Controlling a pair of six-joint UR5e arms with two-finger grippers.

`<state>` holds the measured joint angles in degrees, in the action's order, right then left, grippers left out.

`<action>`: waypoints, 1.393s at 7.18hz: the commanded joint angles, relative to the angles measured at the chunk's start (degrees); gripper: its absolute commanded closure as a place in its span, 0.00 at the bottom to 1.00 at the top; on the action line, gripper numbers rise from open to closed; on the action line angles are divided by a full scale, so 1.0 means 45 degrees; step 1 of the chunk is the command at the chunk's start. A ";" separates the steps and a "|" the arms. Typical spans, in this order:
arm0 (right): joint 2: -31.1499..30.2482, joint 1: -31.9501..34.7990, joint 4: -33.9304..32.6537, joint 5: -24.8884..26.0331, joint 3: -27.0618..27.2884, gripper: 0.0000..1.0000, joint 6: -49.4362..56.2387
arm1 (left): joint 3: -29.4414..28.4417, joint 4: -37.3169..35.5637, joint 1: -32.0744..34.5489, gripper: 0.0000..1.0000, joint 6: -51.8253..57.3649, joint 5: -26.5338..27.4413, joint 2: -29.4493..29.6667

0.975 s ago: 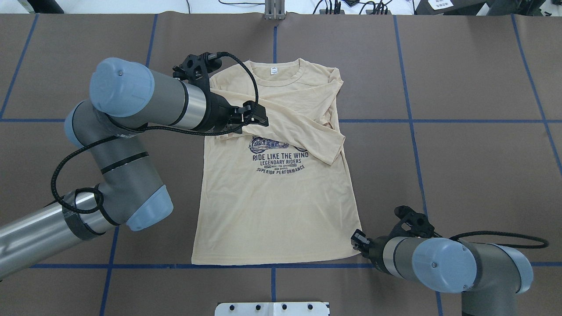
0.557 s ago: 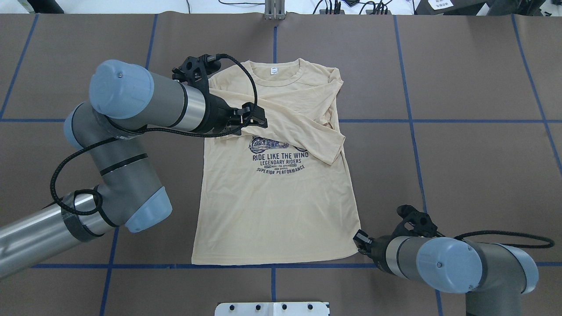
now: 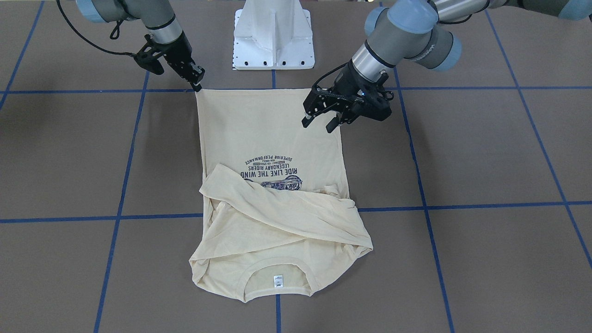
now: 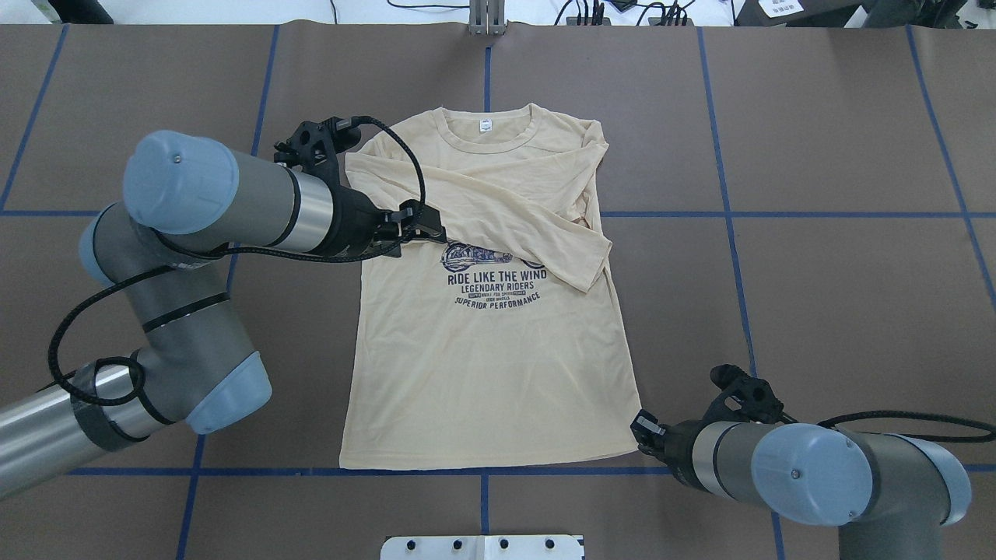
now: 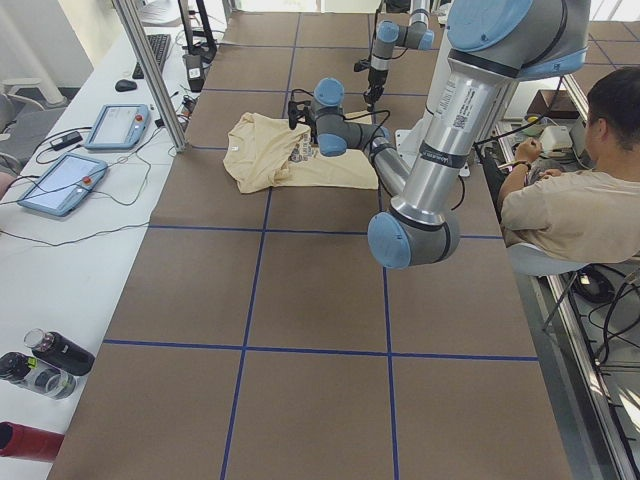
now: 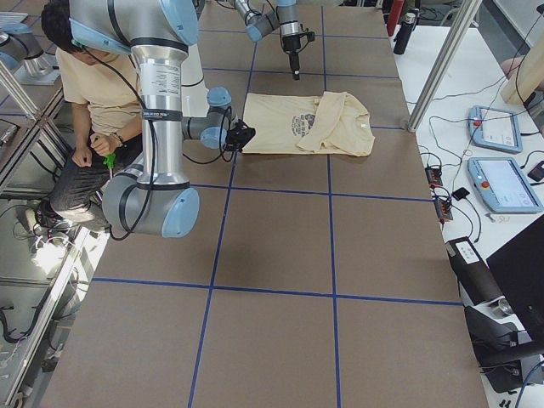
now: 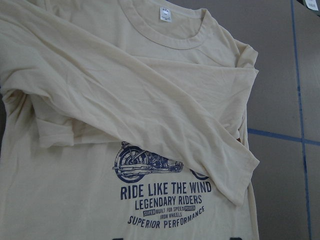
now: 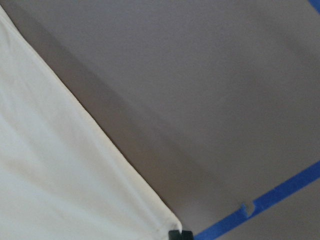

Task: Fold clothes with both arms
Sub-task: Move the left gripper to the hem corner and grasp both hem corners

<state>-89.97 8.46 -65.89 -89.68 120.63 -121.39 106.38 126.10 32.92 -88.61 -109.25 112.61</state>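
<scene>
While the left gripper (image 3: pixel 318 125) hovers spread above the shirt (image 4: pixel 482 373), the right gripper (image 3: pixel 198 84) pinches its near right hem corner.

The left arm (image 4: pixel 241 198) and right arm (image 4: pixel 864 460) were grey-and-silver tubes with light-blue joint caps, black wrist sections and looping braided black cables.

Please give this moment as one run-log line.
shirt: flat, sleeves folded in | left end effector: open above shirt | right end effector: shut at hem corner
</scene>
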 commanded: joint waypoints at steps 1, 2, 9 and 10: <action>-0.0220 -0.0355 -0.0007 -0.0012 0.0302 1.00 -0.0074 | 0.1800 -0.0267 -0.2049 0.09 -0.1085 0.1806 -0.2396; -0.0221 -0.0472 -0.0007 0.0007 0.0341 1.00 -0.0113 | 0.2215 -0.0289 -0.3260 0.10 -0.2056 0.2784 -0.3201; -0.0260 -0.0493 -0.0007 0.0085 0.0342 1.00 -0.0133 | 0.1419 -0.1050 -0.5186 0.39 -0.3355 0.3790 -0.3267; -0.0260 -0.0493 -0.0007 0.0085 0.0342 1.00 -0.0133 | 0.1418 -0.1050 -0.5186 0.44 -0.3433 0.3809 -0.3287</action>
<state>-91.14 6.24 -65.92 -89.31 122.17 -121.99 112.90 121.39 9.61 -103.79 -92.18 97.84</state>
